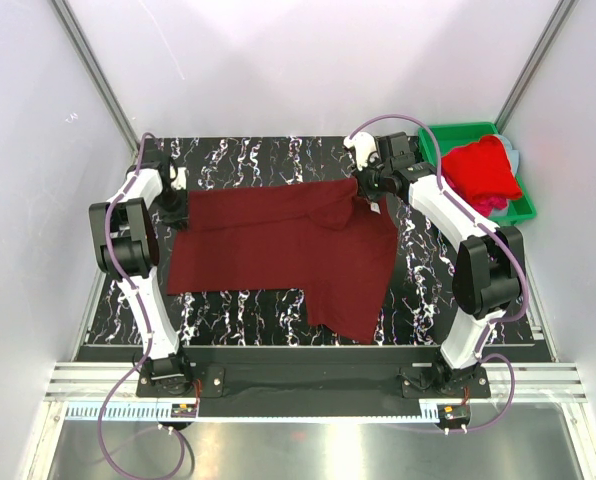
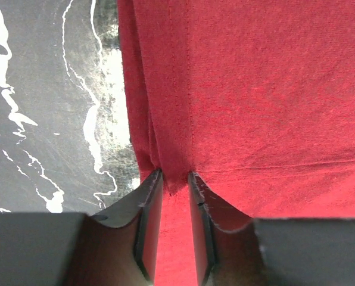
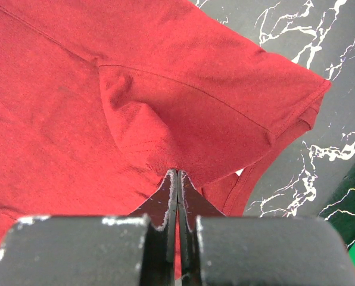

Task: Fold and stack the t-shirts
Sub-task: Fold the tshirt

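A dark maroon t-shirt [image 1: 278, 250] lies spread on the black marbled table [image 1: 238, 312], one sleeve hanging toward the front. My left gripper [image 1: 173, 208] is at its left edge. In the left wrist view the jaws [image 2: 173, 174] stand narrowly open, with a bunched fold of the hem [image 2: 171, 161] between the tips. My right gripper [image 1: 363, 195] is at the shirt's far right part, shut on a puckered pinch of cloth [image 3: 136, 128] close to a sleeve [image 3: 273, 95]. A bright red t-shirt [image 1: 481, 165] and a pink one [image 1: 493, 205] lie in the bin.
The green plastic bin [image 1: 463, 127] stands at the far right corner, just beyond the right arm. White walls with metal posts close in the table on three sides. Bare tabletop [image 2: 46, 89] shows left of the shirt's edge.
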### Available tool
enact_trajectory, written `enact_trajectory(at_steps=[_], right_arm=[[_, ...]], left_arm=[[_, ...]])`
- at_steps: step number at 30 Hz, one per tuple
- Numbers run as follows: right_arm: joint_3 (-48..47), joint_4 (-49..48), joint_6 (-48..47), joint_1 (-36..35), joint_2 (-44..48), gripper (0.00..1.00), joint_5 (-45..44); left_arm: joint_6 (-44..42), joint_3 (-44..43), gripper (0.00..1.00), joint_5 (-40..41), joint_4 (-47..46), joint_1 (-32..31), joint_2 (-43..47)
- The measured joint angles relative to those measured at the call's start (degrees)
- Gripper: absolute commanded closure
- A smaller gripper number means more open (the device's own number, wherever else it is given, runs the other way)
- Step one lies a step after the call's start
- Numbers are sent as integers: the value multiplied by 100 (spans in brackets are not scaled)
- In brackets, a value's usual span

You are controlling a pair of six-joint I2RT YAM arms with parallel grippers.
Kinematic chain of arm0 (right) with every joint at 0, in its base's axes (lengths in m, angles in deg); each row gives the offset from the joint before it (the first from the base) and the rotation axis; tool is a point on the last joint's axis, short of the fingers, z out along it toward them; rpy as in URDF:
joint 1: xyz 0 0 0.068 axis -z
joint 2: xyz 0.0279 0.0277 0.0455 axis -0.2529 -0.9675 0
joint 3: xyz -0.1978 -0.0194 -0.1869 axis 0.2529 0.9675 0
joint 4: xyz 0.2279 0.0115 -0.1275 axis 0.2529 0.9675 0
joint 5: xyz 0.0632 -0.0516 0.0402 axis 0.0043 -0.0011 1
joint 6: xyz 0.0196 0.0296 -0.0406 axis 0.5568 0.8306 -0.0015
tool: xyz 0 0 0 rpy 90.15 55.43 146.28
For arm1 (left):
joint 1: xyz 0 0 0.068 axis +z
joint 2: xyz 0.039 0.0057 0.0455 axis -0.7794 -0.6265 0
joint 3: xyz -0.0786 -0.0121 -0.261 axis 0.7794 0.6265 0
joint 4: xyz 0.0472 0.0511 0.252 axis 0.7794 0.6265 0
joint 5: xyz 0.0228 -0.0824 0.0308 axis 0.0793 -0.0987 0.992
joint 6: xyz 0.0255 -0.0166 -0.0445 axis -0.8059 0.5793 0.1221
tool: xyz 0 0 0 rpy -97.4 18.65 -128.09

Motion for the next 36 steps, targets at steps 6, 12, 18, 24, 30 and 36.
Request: enact_trajectory(at_steps=[6,12,18,24,30,36], right_arm=[[28,-9,0,0,0,100,0],[28,-15,0,0,0,100,0],[31,-17,0,0,0,100,0],[33,-17,0,0,0,100,0],[63,-39,0,0,0,100,0],[83,-46,0,0,0,100,0]], left_arm=[[26,0,85,-52,15,0,0],[35,0,76,-63,22,0,0],[37,0,77,-63,31,4,2],[46,0,77,-55,35,4,2],[85,4,76,7,33,4,15],[107,7,75,31,31,4,46]])
